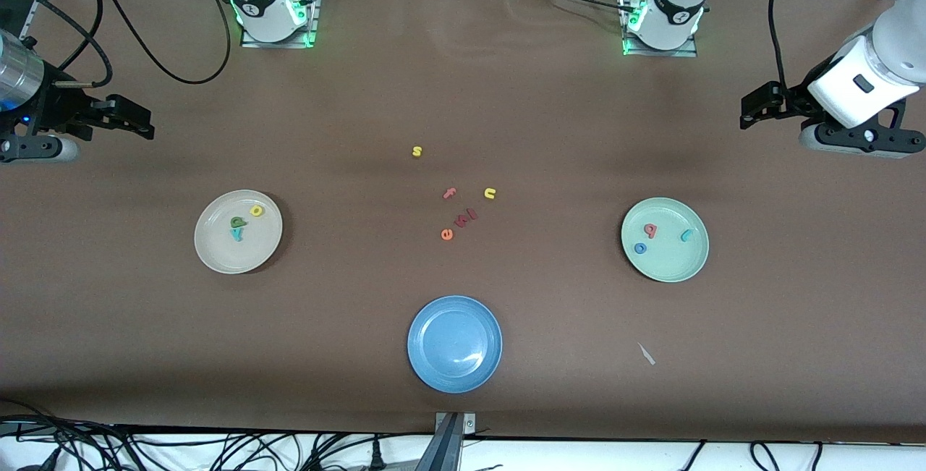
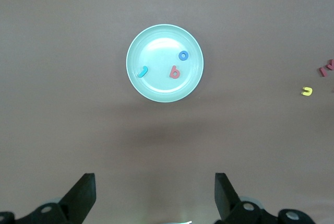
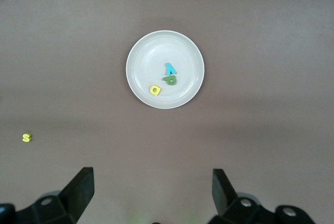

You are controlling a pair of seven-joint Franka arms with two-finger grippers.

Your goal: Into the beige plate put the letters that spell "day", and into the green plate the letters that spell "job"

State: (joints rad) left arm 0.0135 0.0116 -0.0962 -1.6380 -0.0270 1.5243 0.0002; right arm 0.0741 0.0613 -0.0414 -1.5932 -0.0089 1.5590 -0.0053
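At the left of the front view's middle band the beige plate (image 1: 217,254) holds the dark green "d" (image 1: 238,222), the yellow "a" (image 1: 257,210) and the teal "y" (image 1: 236,234), while at the right of that band the green plate (image 1: 669,265) holds the teal "j" (image 1: 686,235), the blue "o" (image 1: 640,248) and the pinkish-red "b" (image 1: 650,230). Near the frame's centre six loose letters (image 1: 456,200) lie on the table, with a blue plate (image 1: 454,344) low in the middle. Up at the left edge the right gripper (image 1: 134,121) waits with fingers spread and empty, and at the right edge the left gripper (image 1: 756,105) waits likewise, holding nothing.
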